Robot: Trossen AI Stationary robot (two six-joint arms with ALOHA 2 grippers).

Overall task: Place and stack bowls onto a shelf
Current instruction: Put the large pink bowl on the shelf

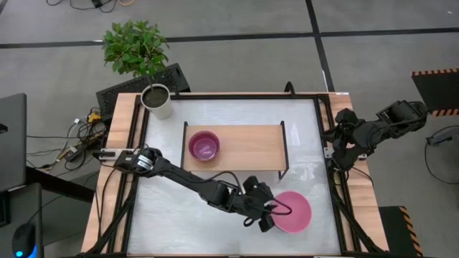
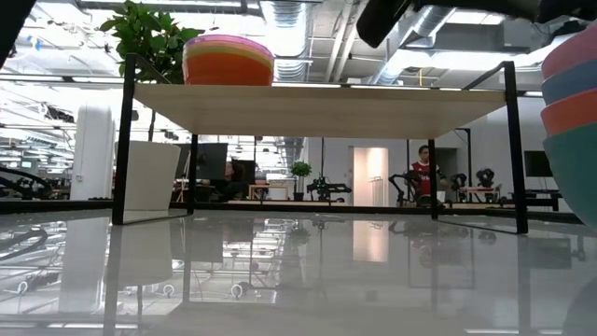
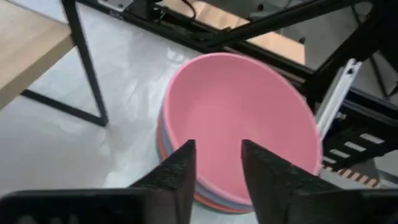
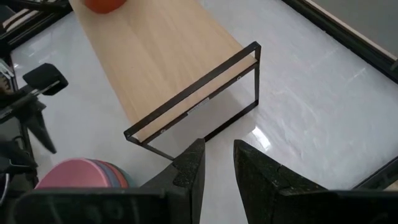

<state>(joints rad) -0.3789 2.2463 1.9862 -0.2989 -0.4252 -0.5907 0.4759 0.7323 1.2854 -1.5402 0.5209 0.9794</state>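
Observation:
A stack of bowls with a pink one on top (image 1: pixel 294 212) (image 3: pixel 242 118) stands on the table in front of the shelf's right end; the low view shows its pink, blue, orange and teal layers (image 2: pixel 574 112). My left gripper (image 1: pixel 272 214) (image 3: pixel 217 168) is open, with both fingers over the pink bowl's rim on the side toward the table's left. I cannot tell whether they touch it. The shelf (image 1: pixel 247 147) (image 4: pixel 161 68) carries a second stack, purple on top (image 1: pixel 204 145) (image 2: pixel 229 58), at its left end. My right gripper (image 4: pixel 217 171) is open and waits at the table's right edge (image 1: pixel 337 154).
A white plant pot with a green plant (image 1: pixel 157 100) stands at the table's far left corner. Black frame rails (image 1: pixel 326 143) run along the table's edges. Bare table surface (image 1: pixel 179 208) lies in front of the shelf's left half, and the shelf's right half is bare board.

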